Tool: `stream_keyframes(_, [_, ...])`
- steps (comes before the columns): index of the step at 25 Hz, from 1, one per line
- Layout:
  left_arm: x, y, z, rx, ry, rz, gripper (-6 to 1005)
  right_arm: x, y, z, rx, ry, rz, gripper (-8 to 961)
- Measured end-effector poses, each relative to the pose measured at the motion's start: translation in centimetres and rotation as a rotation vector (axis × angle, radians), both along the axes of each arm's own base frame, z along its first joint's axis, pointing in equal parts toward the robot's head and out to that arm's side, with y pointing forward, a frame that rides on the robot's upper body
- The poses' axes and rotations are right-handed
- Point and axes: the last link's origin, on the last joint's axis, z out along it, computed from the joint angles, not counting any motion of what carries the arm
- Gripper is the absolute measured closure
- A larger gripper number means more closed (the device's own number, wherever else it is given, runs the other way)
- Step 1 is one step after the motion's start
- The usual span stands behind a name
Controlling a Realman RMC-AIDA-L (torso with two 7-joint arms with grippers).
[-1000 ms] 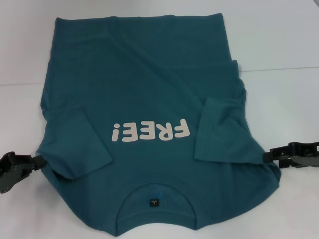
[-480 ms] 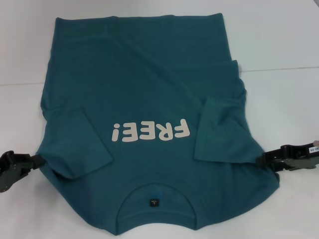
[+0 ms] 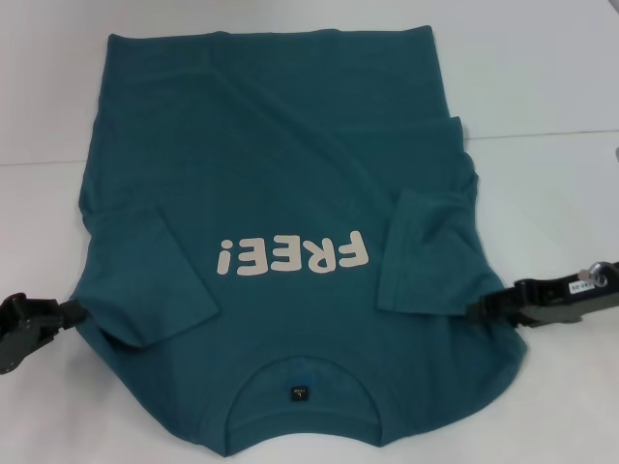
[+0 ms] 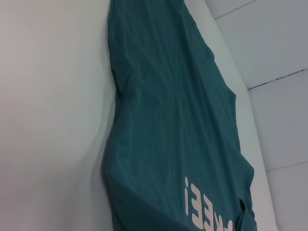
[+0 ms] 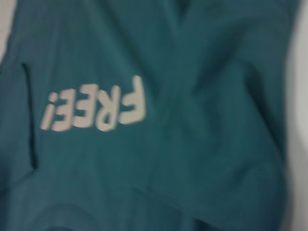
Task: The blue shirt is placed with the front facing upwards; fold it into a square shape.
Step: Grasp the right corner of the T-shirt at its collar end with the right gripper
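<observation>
The blue shirt (image 3: 280,164) lies front up on the white table, collar toward me, with the off-white "FREE!" lettering (image 3: 295,257) and a small dark neck label (image 3: 300,392) showing. Both short sleeves are folded inward onto the chest. My right gripper (image 3: 476,307) reaches in over the shirt's right shoulder edge, its thin fingers part open on the fabric. My left gripper (image 3: 70,311) rests at the shirt's left edge beside the folded sleeve. The left wrist view runs along the shirt's side (image 4: 163,120). In the right wrist view the lettered chest (image 5: 96,108) fills the picture.
The white table (image 3: 542,97) shows bare on both sides of the shirt and behind it. A thin dark seam line (image 3: 551,130) crosses the table at the right.
My right gripper has moved inward to the left, from the shirt's right edge to over the shoulder, and the shirt's lower right edge has drawn in with it. The left arm stays still.
</observation>
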Motion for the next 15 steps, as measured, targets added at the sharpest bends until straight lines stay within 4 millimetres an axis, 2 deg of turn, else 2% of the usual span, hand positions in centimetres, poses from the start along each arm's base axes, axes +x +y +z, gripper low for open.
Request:
stream_keyframes(5, [0.0, 0.0, 0.0, 0.001, -0.001, 0.001, 956, -1.2, 0.2, -0.2, 0.010, 0.062, 0.051, 372])
stream_keyframes(15, [-0.1, -0.1, 0.1, 0.007, -0.004, 0.006, 956, 0.9, -0.6, 0.7, -0.046, -0.052, -0.032, 386])
